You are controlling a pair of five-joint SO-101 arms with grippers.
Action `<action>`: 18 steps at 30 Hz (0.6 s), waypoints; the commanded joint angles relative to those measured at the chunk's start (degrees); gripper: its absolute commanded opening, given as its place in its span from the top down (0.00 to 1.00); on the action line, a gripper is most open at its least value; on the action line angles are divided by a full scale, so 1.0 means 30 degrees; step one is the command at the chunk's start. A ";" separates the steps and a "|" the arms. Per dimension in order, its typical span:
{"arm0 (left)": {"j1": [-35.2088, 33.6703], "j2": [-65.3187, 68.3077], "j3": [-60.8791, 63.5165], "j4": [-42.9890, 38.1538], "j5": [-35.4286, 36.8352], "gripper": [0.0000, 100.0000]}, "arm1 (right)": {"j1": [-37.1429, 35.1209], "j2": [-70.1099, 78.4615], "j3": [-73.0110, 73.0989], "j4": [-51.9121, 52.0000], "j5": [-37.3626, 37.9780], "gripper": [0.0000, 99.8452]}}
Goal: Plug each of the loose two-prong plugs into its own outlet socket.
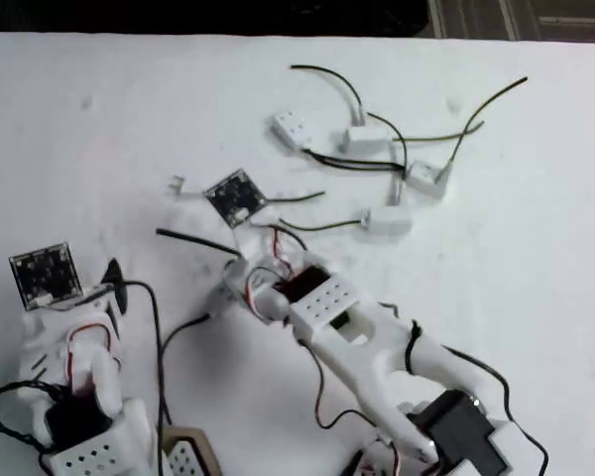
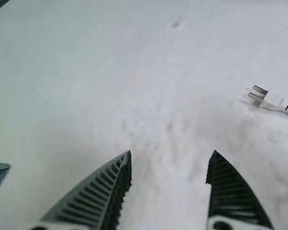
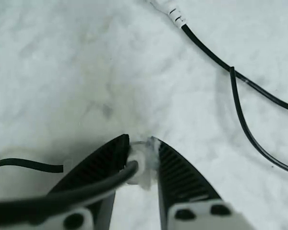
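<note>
My right gripper (image 3: 140, 141) is shut on a small white plug (image 3: 143, 166) with a black cord (image 3: 48, 199), low over the white table near its middle (image 1: 234, 282). A loose white two-prong plug (image 2: 266, 99) lies on the table, ahead and to one side of my open left gripper (image 2: 172, 155), which holds nothing. In the high view that loose plug (image 1: 176, 184) lies left of centre and the left gripper (image 1: 107, 286) is at the near left. Several white socket blocks (image 1: 293, 129) (image 1: 389, 220) with black cords lie at the back right.
Two black square boards with dots are mounted on the arms' wrists, one on the left arm (image 1: 45, 275) and one on the right (image 1: 236, 195). Thin black cords (image 3: 245, 110) trail across the surface near the right gripper. The far left of the table (image 1: 69, 129) is bare.
</note>
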 commanded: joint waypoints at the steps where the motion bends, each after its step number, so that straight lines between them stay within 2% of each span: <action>1: -0.0132 -0.0190 -0.0117 -0.0440 -0.0117 0.74 | 0.0103 -0.0220 0.0205 -0.0308 -0.0117 0.98; 18: -0.0132 -0.0190 -0.0117 -0.0440 -0.0147 0.74 | -0.1158 -0.0190 0.2081 -0.1890 -0.0117 0.98</action>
